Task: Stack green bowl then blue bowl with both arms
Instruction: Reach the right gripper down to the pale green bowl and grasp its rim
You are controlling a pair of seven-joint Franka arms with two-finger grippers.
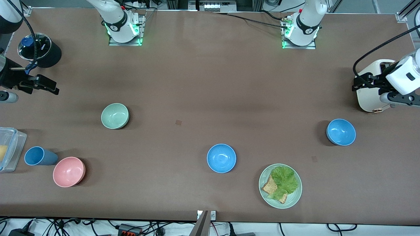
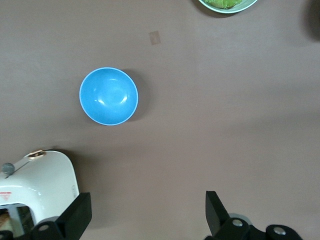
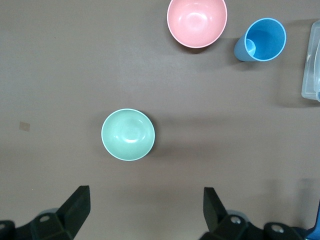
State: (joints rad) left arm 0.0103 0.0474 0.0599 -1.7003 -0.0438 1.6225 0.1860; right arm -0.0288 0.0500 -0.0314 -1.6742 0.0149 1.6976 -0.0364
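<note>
The green bowl (image 1: 115, 115) stands upright and empty on the brown table toward the right arm's end; it also shows in the right wrist view (image 3: 128, 134). One blue bowl (image 1: 221, 158) stands mid-table, nearer the front camera. The second blue bowl (image 1: 341, 131) stands toward the left arm's end and shows in the left wrist view (image 2: 108, 96). My right gripper (image 1: 49, 88) hangs open and empty over bare table at the right arm's end (image 3: 146, 212). My left gripper (image 1: 361, 83) hangs open and empty beside a white appliance (image 2: 148, 215).
A pink bowl (image 1: 69, 171), a blue cup (image 1: 39, 156) and a clear container (image 1: 10, 149) lie at the right arm's end. A pale-green plate (image 1: 293, 200) holds bread and lettuce. A white appliance (image 1: 370, 95) stands at the left arm's end. A black jar (image 1: 49, 54) stands near the right arm.
</note>
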